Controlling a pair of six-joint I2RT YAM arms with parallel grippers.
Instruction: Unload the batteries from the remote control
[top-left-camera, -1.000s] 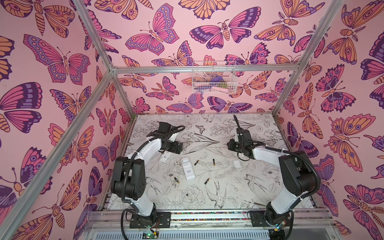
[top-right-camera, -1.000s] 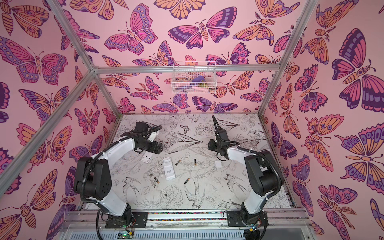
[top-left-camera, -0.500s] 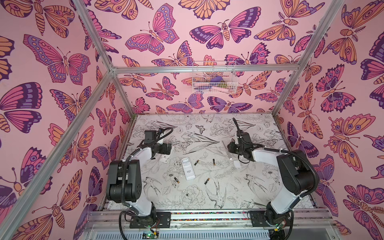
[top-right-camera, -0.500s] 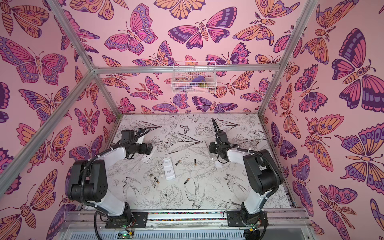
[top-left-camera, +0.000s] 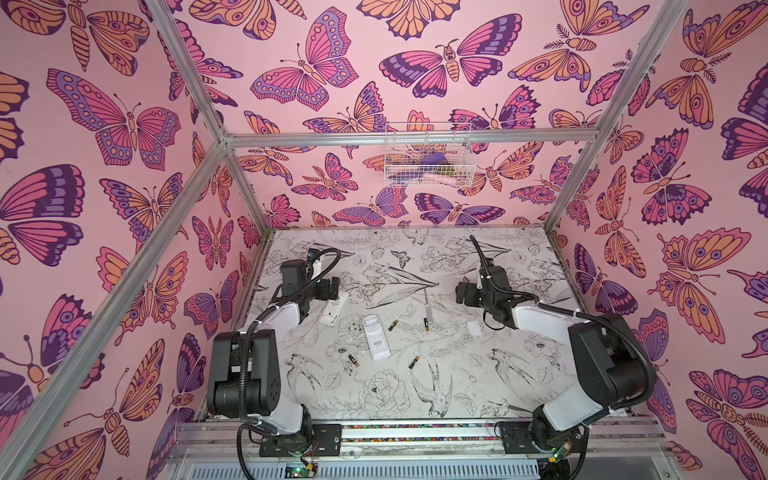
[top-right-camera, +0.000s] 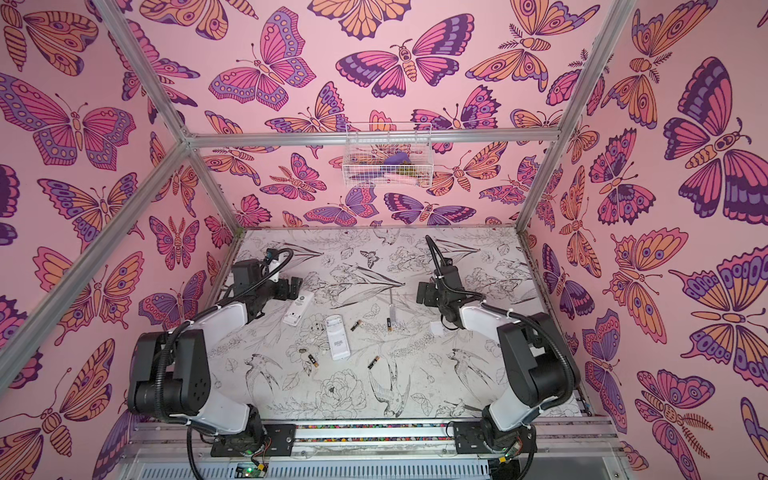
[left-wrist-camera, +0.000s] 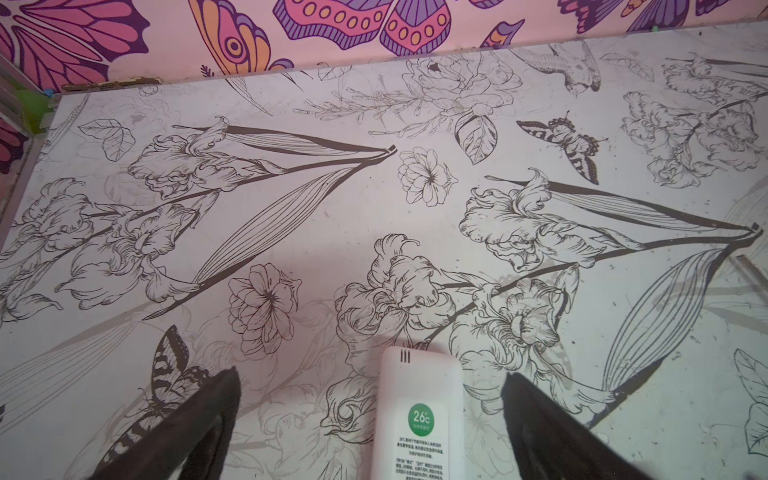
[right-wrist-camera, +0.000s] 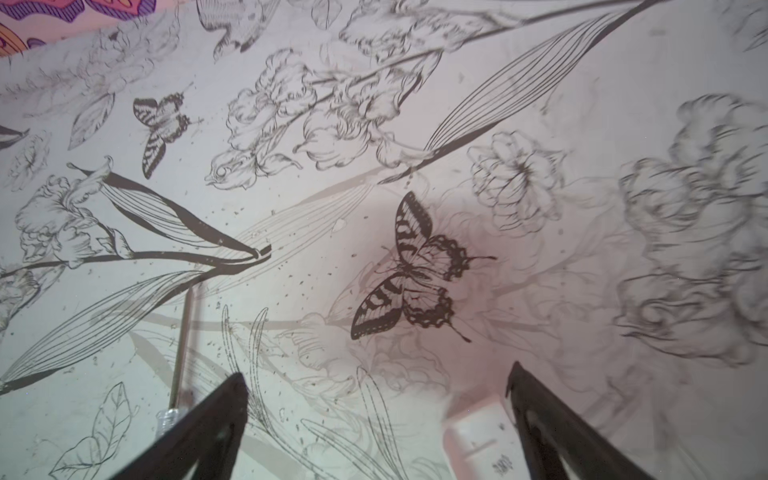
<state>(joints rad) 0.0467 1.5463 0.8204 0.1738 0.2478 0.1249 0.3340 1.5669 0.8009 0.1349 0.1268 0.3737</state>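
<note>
- On the tabletop, around the middle remote, the batteries lie loose. One is just right of the remote's far end, one is off its near right corner, and more lie at its near left. None is in a hand.
- A second one, the left remote, lies slanted just below the left hand. That hand is released: its fingers are spread wide to either side of the remote's far end and grip nothing.
- The right hand is likewise released and empty, over bare tabletop right of the middle. A thin tool lies to its left, and a small white piece, perhaps a battery cover, lies just nearer.
- Judged from this, the unloading looks close to finished. Whether either remote has a battery left inside cannot be told from these views.
- To do the present step well, raise each hand straight up before swinging it away. That keeps the left fingers from nudging the left remote and the right ones from catching the thin tool or the small white piece.
- If a remote needs checking, pin it flat with one hand and pick with the other.
- The batteries are round and will likely roll, so keep any sweeping move well above them.
</note>
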